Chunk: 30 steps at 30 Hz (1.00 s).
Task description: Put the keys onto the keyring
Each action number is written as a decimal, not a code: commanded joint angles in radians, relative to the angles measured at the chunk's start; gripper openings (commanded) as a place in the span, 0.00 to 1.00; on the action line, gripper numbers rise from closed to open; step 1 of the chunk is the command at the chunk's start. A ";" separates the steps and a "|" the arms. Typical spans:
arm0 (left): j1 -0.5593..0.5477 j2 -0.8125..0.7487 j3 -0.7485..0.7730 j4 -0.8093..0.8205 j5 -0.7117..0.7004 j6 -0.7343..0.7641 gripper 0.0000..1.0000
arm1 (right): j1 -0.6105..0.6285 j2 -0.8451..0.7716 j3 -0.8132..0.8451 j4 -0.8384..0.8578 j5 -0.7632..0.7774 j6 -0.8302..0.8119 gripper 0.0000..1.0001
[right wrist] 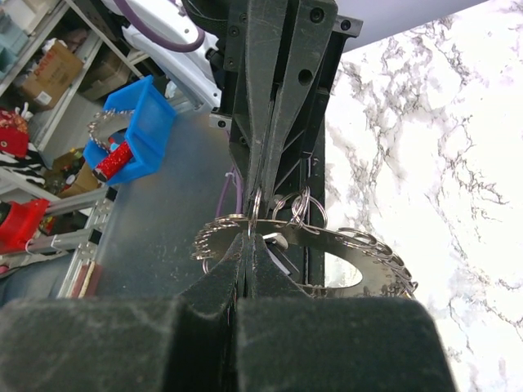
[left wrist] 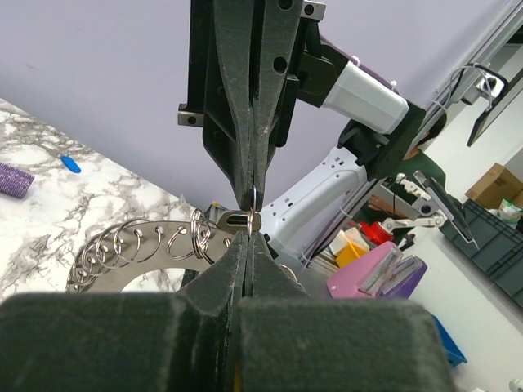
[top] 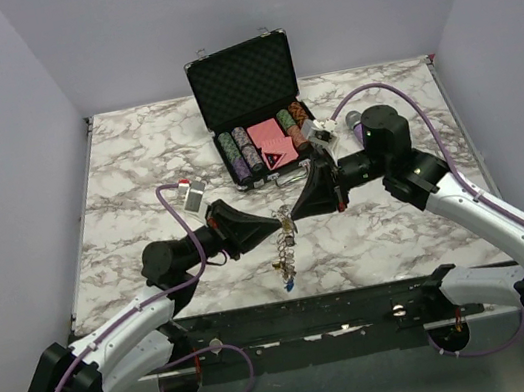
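The large flat silver metal keyring [left wrist: 155, 271], fringed with small wire split rings, is held in the air above the middle of the marbled desk [left wrist: 49, 220]. The left gripper [left wrist: 247, 237] and the right gripper [left wrist: 253, 192] are both clamped on one of its small split rings, tip to tip. The dangling cluster [top: 284, 263] below is too small to identify as keys. The thin, smooth metal probably slips easily, so firm pinches are advised while one loop is slowly prised open.

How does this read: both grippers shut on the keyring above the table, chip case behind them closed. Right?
Wrong: the chip case is open, lid raised, in the top external view. Left gripper and right gripper are shut on the keyring.
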 commanded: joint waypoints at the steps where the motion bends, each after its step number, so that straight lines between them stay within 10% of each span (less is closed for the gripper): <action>1: -0.006 -0.001 0.045 0.068 0.010 0.010 0.00 | 0.008 0.004 -0.013 -0.017 0.016 -0.016 0.00; 30: -0.009 -0.003 0.054 0.028 0.025 0.025 0.00 | 0.017 0.014 -0.013 -0.004 0.007 -0.012 0.00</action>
